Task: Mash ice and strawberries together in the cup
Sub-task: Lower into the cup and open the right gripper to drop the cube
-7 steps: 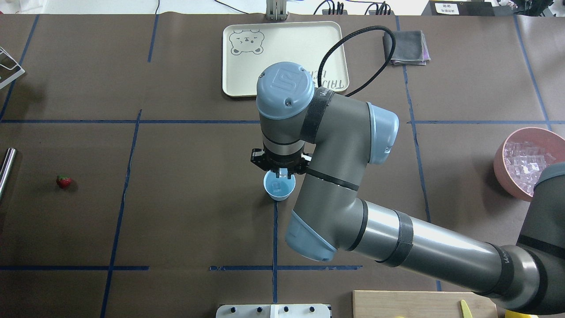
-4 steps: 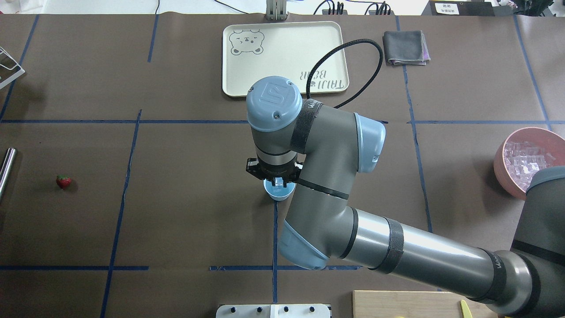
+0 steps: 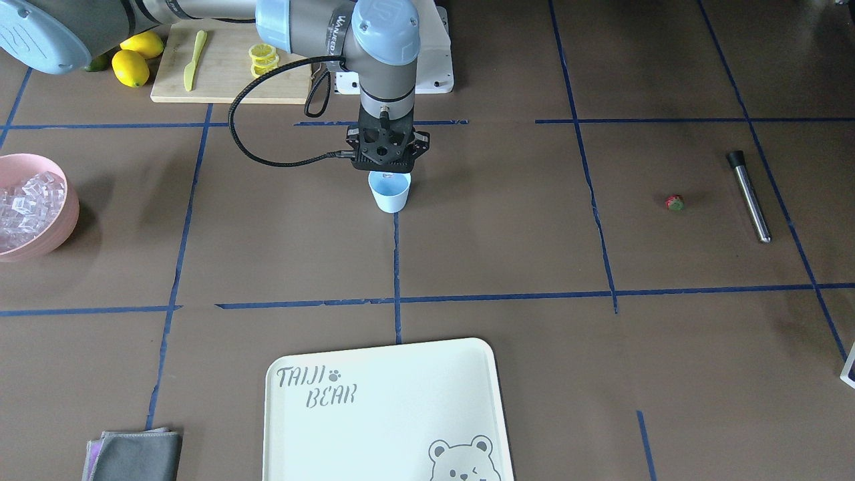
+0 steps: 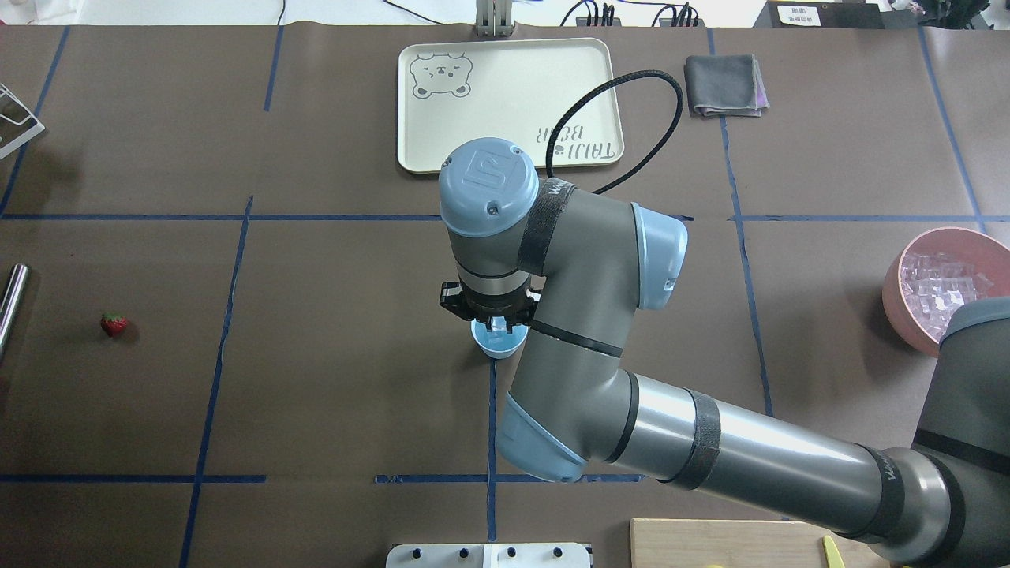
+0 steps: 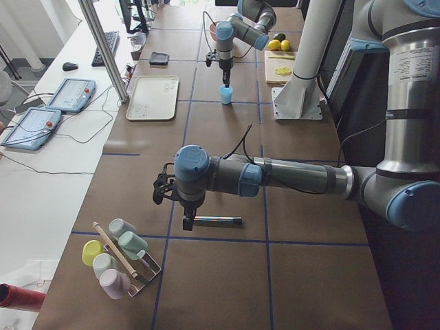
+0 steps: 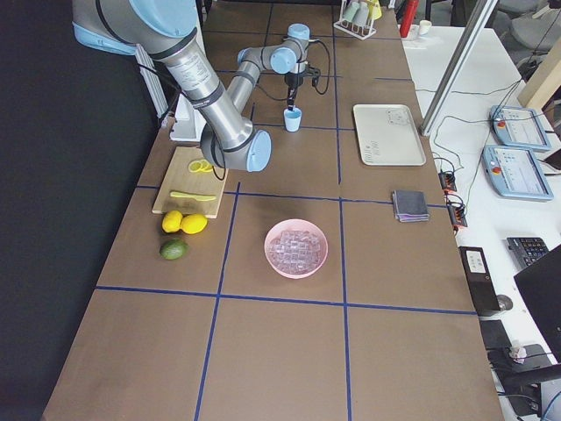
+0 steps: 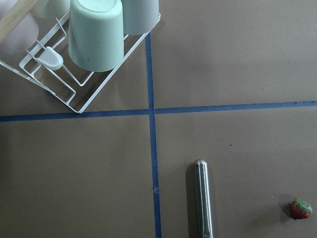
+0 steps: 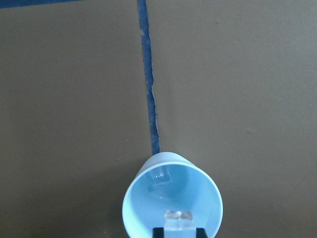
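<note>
The light-blue cup (image 8: pixel 148 208) stands mid-table on a blue tape line, with one clear ice cube (image 8: pixel 161 178) lying inside. My right gripper (image 8: pixel 178 231) hangs just over its rim, shut on a second ice cube (image 8: pixel 178 219). From overhead the right gripper (image 4: pixel 497 322) hides only the far part of the cup (image 4: pixel 495 347). More ice (image 3: pixel 23 200) fills the pink bowl (image 3: pixel 67 224). The strawberry (image 4: pixel 114 324) lies far off on the left side, also in the left wrist view as the strawberry (image 7: pixel 300 209). My left gripper (image 5: pixel 187 221) hovers over that area; I cannot tell its state.
A steel muddler (image 7: pixel 203 198) lies beside the strawberry. A rack of upturned cups (image 7: pixel 94 34) stands at the table's left end. A cream tray (image 4: pixel 505 55) and a grey cloth (image 4: pixel 724 85) sit at the far side. A cutting board (image 3: pixel 220 83) with lemon slices, a knife and lemons is near the robot's base.
The right arm came down and nearer over the cup, covering more of it, then stayed still for the last half second. Strawberry and muddler have not moved.
</note>
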### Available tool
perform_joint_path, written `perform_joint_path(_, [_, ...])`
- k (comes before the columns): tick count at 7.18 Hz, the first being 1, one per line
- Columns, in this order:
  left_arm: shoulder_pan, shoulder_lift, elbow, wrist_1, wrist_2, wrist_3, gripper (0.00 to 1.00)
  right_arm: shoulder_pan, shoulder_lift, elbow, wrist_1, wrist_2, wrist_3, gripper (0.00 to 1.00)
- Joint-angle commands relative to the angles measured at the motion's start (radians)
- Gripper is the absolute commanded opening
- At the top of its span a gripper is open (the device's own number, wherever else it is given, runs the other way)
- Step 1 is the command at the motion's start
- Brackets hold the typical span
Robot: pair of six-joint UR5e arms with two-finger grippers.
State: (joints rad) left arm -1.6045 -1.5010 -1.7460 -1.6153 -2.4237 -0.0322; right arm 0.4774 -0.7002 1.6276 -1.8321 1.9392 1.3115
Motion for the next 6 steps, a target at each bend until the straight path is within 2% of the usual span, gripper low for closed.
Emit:
perform_joint_path(1, [0.0,0.001,0.0,0.0,0.0,0.0,1.0,0.0,0.001,0.0,0.001,0.0,0.002,0.6])
perform_joint_path(5, [0.0,-0.001,-0.001,0.0,0.0,0.0,1.0,0.001,-0.001,0.001,0.011,-0.002,0.002,0.65])
perform_joint_path(6, [0.0,-0.001,-0.001,-0.002,0.0,0.0,1.0,0.001,-0.002,0.005,0.011,-0.002,0.0,0.74])
